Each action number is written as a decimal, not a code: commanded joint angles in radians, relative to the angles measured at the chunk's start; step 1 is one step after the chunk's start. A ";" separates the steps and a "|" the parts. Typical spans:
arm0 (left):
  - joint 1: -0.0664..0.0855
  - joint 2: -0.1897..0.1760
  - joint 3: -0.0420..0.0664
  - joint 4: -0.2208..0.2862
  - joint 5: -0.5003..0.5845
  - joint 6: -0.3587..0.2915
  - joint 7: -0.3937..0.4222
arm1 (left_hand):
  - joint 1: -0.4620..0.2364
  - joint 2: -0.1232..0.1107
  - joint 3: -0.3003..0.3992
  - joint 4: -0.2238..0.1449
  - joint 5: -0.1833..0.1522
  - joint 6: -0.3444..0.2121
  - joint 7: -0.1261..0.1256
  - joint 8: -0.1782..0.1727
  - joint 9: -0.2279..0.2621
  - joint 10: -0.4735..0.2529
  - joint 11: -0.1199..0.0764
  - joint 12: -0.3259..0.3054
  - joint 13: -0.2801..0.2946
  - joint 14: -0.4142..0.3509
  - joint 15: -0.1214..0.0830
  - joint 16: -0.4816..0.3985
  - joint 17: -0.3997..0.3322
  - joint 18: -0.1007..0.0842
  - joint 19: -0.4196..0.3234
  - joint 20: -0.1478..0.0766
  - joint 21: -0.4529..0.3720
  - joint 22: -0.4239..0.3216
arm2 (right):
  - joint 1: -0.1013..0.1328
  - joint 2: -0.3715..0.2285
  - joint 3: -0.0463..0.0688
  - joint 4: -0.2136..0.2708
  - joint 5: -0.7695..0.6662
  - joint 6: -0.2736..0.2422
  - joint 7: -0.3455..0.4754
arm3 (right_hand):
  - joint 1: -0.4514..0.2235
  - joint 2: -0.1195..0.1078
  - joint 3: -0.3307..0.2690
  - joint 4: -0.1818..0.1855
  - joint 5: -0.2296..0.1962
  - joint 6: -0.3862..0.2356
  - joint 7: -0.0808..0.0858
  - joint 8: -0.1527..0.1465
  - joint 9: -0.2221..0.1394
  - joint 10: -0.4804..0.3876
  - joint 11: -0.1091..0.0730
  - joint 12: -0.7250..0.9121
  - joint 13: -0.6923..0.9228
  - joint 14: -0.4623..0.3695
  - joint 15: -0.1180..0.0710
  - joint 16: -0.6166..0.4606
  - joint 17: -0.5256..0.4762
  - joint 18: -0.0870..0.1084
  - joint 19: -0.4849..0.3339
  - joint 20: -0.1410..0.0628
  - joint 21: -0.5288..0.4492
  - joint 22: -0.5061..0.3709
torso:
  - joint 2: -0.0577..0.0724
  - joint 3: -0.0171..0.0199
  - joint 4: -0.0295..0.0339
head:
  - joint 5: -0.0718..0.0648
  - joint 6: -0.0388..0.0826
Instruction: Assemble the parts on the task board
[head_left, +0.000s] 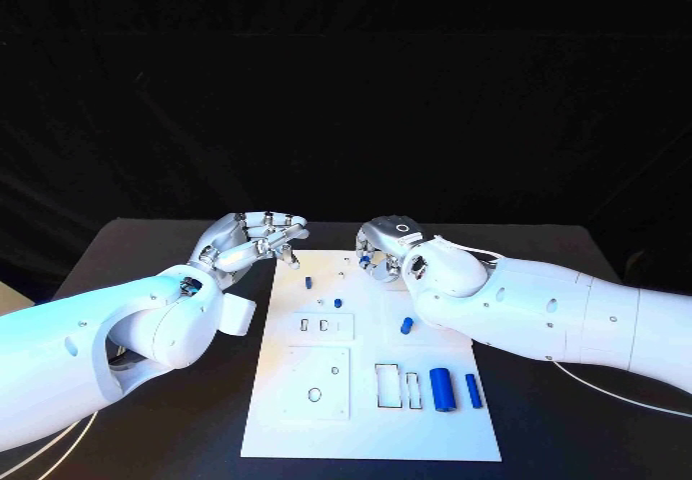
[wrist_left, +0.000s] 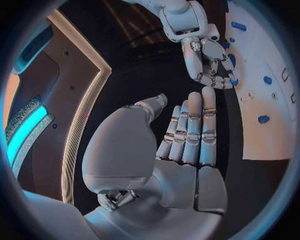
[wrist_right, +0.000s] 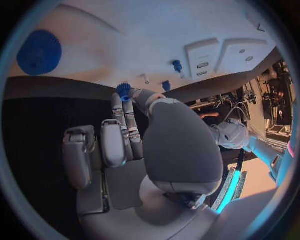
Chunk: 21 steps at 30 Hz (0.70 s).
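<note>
Placement underway: right robot hand (wrist_right: 128, 145) pinches a small blue part (wrist_right: 124, 91) at the task board (head_left: 433, 420)'s far edge; left robot hand (head_left: 257, 240) hovers empty, fingers apart. Next: seat it squarely.

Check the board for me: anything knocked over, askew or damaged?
Nothing stands out. The task board lies flat and looks undamaged. Loose blue parts lie beside the rectangular slots near its front edge, and another blue part lies mid-board. The right hand pinches a small blue piece.

Both hands crowded the task board's (head_left: 433, 420) far edge; its near half lay open except two cylinders lying (head_left: 454, 389) near the right edge.
</note>
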 joint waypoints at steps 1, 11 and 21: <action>0.002 0.005 0.001 0.004 0.006 0.012 0.016 | -0.010 -0.002 0.008 -0.001 0.000 0.003 0.002 -0.005 0.001 0.006 -0.001 -0.002 0.001 -0.004 0.000 0.005 -0.001 0.004 -0.008 0.002 0.008 0.003 | 0.000 0.016 0.001 -0.019 -0.025 -0.023 -0.017 | -0.009 0.000 0.085 -0.090 0.006 0.007 0.000 0.007 0.002 0.039 -0.035 0.000 0.018 0.030 -0.007 0.005 -0.001 -0.008 0.089 -0.006 0.004 0.238 | 0.005 -0.0037 0.0076 | -0.004 0.002; 0.002 0.010 0.002 0.005 0.006 0.016 0.016 | -0.009 -0.003 0.011 -0.004 0.000 0.003 0.002 -0.005 0.002 0.006 -0.001 -0.002 0.001 -0.004 0.000 0.006 -0.002 0.004 -0.010 0.002 0.010 0.004 | -0.002 0.058 0.003 -0.068 -0.027 -0.037 -0.008 | -0.010 -0.001 0.084 -0.091 0.006 0.007 0.000 0.007 0.002 0.039 -0.035 0.000 0.019 0.030 -0.007 0.005 -0.001 -0.007 0.088 -0.006 0.003 0.237 | 0.014 -0.0102 0.0125 | -0.012 0.014; 0.002 0.013 0.002 0.006 0.007 0.017 0.015 | -0.009 -0.004 0.013 -0.006 0.000 0.002 0.002 -0.005 0.002 0.005 -0.001 -0.003 0.002 -0.004 0.000 0.006 -0.002 0.004 -0.011 0.002 0.013 0.006 | -0.010 0.089 0.003 -0.103 -0.027 -0.036 0.003 | -0.013 -0.004 0.084 -0.093 0.006 0.006 0.000 0.006 0.003 0.040 -0.035 -0.001 0.019 0.030 -0.007 0.006 -0.001 -0.007 0.088 -0.006 0.003 0.238 | 0.018 -0.0140 0.0158 | -0.011 0.016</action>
